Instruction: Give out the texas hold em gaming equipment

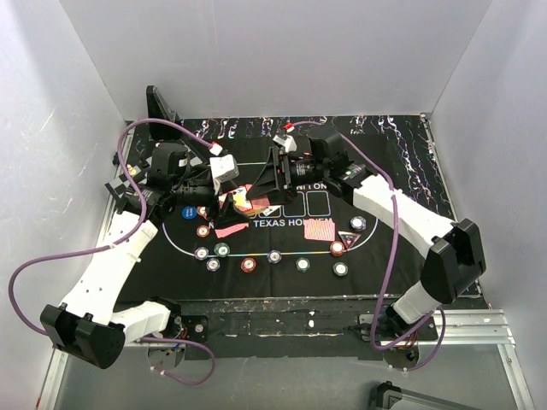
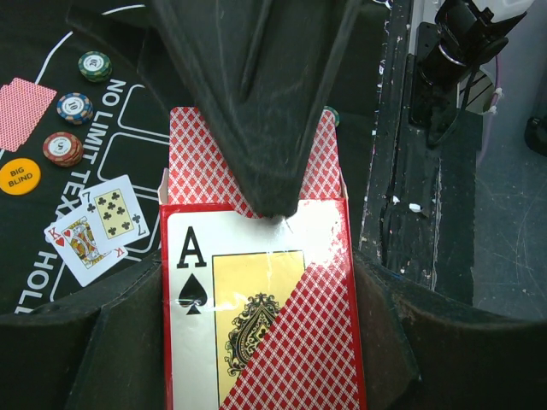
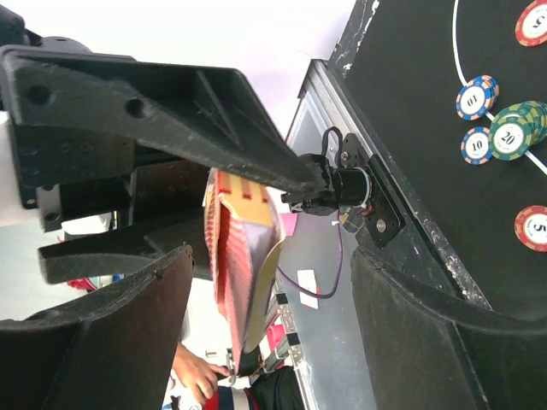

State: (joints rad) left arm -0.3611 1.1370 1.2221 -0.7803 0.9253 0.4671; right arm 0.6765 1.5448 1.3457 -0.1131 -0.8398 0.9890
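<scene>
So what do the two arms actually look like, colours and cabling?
The left arm and the right arm both have white link shells with chunky black joint housings. A purple cable loops loose along each arm, with small white connectors near the wrists. The jaws are matte black plastic, ribbed and tapering, and look scuffed in the wrist views. No readable markings.

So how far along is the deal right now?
Done: chips sit along the arc on the mat, the big blind button is out, face-down cards are laid, and a king and seven show face up. In hand: the left gripper is shut on the card box, the right gripper open around it. Still to do: probably drawing and dealing more cards from that box.
</scene>
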